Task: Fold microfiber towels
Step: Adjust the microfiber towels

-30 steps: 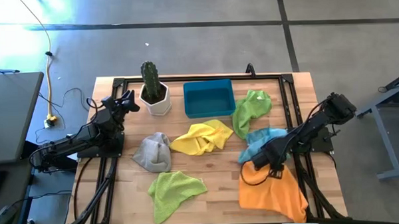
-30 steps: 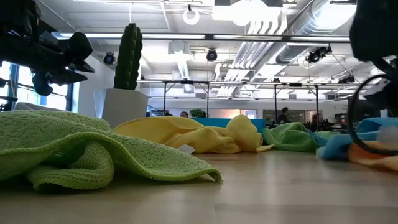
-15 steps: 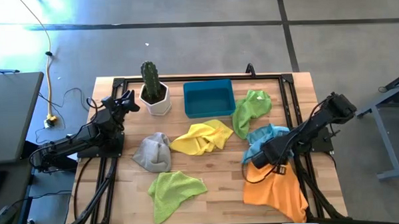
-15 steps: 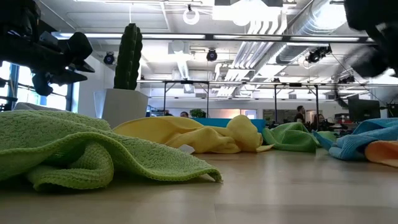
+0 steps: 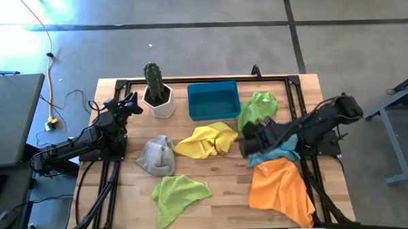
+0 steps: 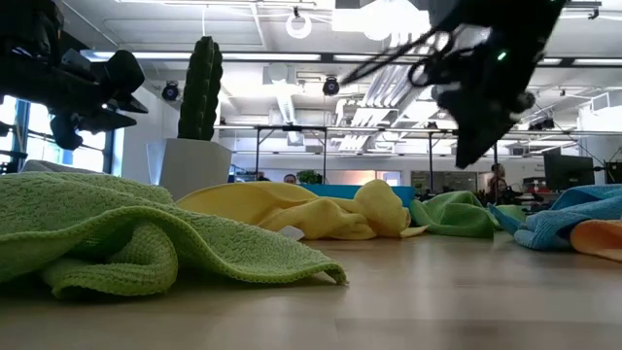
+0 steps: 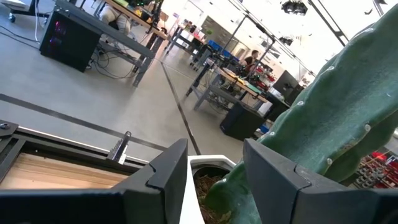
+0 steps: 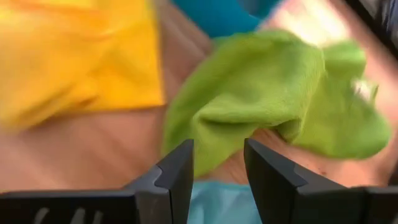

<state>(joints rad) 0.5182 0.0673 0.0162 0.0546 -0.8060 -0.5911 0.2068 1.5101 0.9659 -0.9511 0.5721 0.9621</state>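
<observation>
- Right claw raised above the table near the right edge, over the light blue towel; fingers parted by a narrow gap, empty.
- Left claw at the far left corner beside the potted cactus; fingers parted, holding nothing.
- Orange towel spread at the near right corner, touching the light blue one.
- Lime green towel bunched toward the far right, next to the blue bin.
- Yellow towel crumpled mid-table; grey towel just left of it.
- Second lime green towel by the near edge.
</observation>
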